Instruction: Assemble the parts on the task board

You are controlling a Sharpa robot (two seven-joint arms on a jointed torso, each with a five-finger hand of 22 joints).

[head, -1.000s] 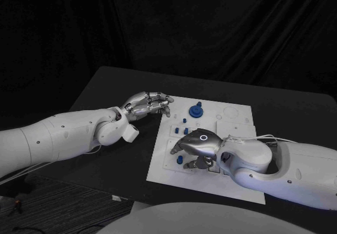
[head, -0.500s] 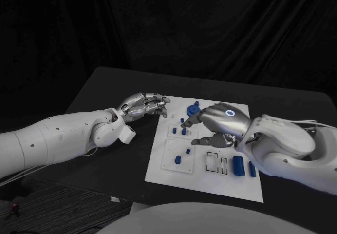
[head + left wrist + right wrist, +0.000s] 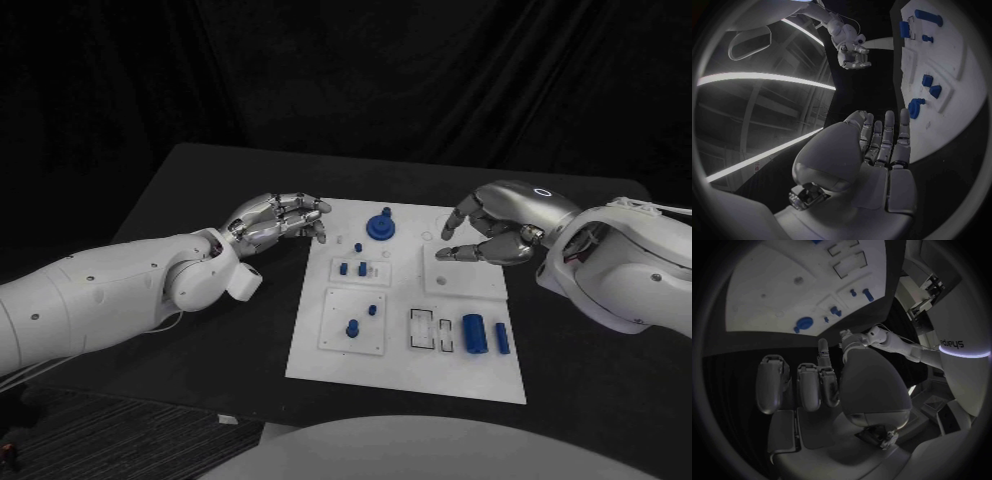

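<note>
White task board [image 3: 408,375] lies flat in the middle of the black table [image 3: 188,190], long side running away from the robot. Blue parts on it: a round knob-like part [image 3: 381,226] stands upright near the far left corner; two small pegs [image 3: 352,268] sit side by side in a recessed plate below it; two more small pieces [image 3: 359,321] stand in the square plate nearer the robot. Toward the near right, a blue cylinder [image 3: 475,333] lies beside a narrower blue bar [image 3: 502,337], just right of two rectangular slots [image 3: 430,331]. Left wrist view shows the same board edge-on with the knob-like part [image 3: 915,107] closest to the fingertips.

Left hand [image 3: 273,219] sits over the table just beside the board's far left edge, apart from the board. Fingers curled inward, loosely together; nothing between them. In its wrist view the fingers [image 3: 885,141] extend side by side, bare, pointing at the board.

Right hand [image 3: 498,225] hovers above the board's far right corner, palm down, fingers bent under, thumb tucked toward them. No part visible in its hold; its wrist view shows the fingers [image 3: 809,385] folded in, nothing in them, board [image 3: 767,285] beyond.
</note>
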